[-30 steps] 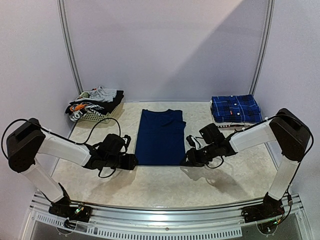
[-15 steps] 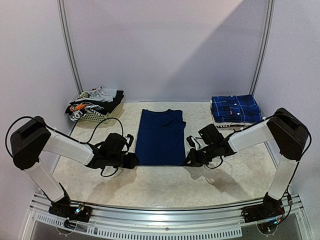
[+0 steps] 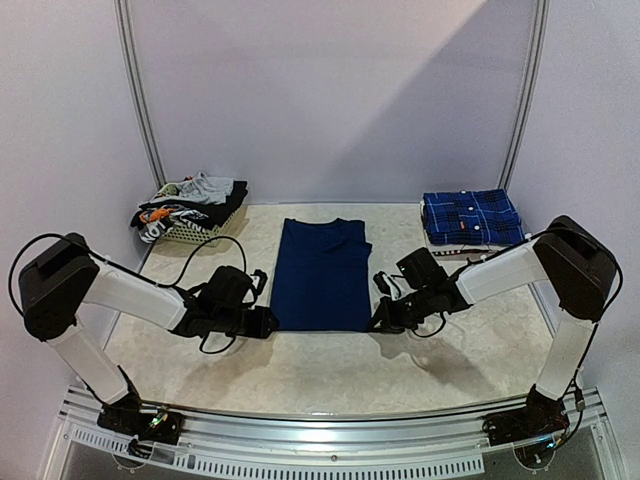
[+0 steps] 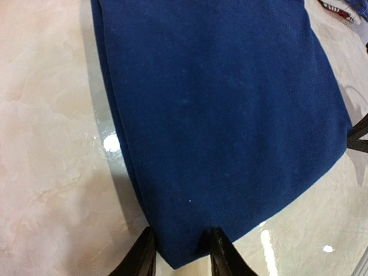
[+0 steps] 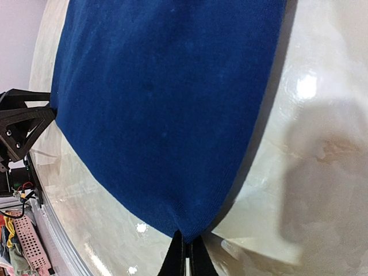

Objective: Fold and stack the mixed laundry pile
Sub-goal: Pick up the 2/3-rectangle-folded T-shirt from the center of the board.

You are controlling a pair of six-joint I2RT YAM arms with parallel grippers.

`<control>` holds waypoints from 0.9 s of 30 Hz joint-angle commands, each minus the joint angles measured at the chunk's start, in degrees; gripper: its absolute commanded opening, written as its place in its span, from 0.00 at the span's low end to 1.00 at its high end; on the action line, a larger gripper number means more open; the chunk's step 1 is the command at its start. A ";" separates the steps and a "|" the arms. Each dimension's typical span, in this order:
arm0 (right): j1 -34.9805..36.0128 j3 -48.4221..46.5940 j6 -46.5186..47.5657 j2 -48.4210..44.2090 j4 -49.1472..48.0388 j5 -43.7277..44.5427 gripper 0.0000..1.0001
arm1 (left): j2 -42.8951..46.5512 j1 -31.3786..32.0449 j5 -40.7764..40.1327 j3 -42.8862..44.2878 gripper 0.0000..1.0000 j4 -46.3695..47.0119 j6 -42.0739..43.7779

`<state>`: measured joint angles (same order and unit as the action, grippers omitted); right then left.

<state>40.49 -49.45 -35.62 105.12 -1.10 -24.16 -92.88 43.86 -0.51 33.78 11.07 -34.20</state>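
Far left, back corner of the surface: we saw the small white slatted plastic basket [image 3: 192, 236] with the loose heap of grey, black and orange-white garments [image 3: 190, 200] piled on it and spilling over the rim.

The left arm [image 3: 130, 295] reached low across the pale marble-look surface [image 3: 330, 375] to the near-left corner of the navy-blue knit T-shirt [image 3: 322, 272].

Left wrist view: the left jaws were partly closed, with one black finger [image 4: 142, 256] on either side of that hem corner. The cloth lay in the gap and the jaws were still closing, so we read it as not yet a grip on the corner.

The T-shirt lay flat mid-surface, folded into a long narrow panel with the neck end away from the arms.

Right wrist view: the right jaws were pinched fully together on the near-right hem corner, fingers [image 5: 175, 256] with only cloth between them. We couldn't tell whether either corner was off the surface.

The right arm [image 3: 510, 270] came in low from the right.

Far right at the back: the blue-and-black plaid button shirt [image 3: 470, 217], folded into a neat rectangle, well apart from the T-shirt.
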 commanded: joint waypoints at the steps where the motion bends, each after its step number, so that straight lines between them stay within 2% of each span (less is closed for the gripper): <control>1: 0.21 1.29 0.20 1.93 5.60 2.80 0.00 | 0.00 0.35 1.07 -1.85 0.30 -6.20 -0.54; 4: 0.21 1.29 0.11 2.00 5.59 2.78 0.00 | -0.20 0.57 1.48 -1.53 0.20 -6.46 -0.71; 8: 0.21 1.37 0.09 2.02 5.59 2.83 0.00 | 0.23 1.35 1.10 -1.37 0.19 -7.49 -0.83; 11: 0.24 1.38 0.00 2.02 5.63 2.66 0.00 | -0.20 1.70 1.02 -1.28 0.00 -7.20 -0.95; 16: 0.22 1.28 1.51 0.46 8.02 2.98 0.00 | 0.25 3.21 0.69 -0.13 0.00 -8.00 -1.28; 27: 1.56 1.94 6.04 -9.40 18.10 3.87 0.00 | 8.88 10.52 -6.25 2.68 0.00 -20.31 -4.04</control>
<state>40.91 -48.69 -31.94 100.07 8.99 -22.46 -87.96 51.37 -3.79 35.46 -1.30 -36.73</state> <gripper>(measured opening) 0.019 0.021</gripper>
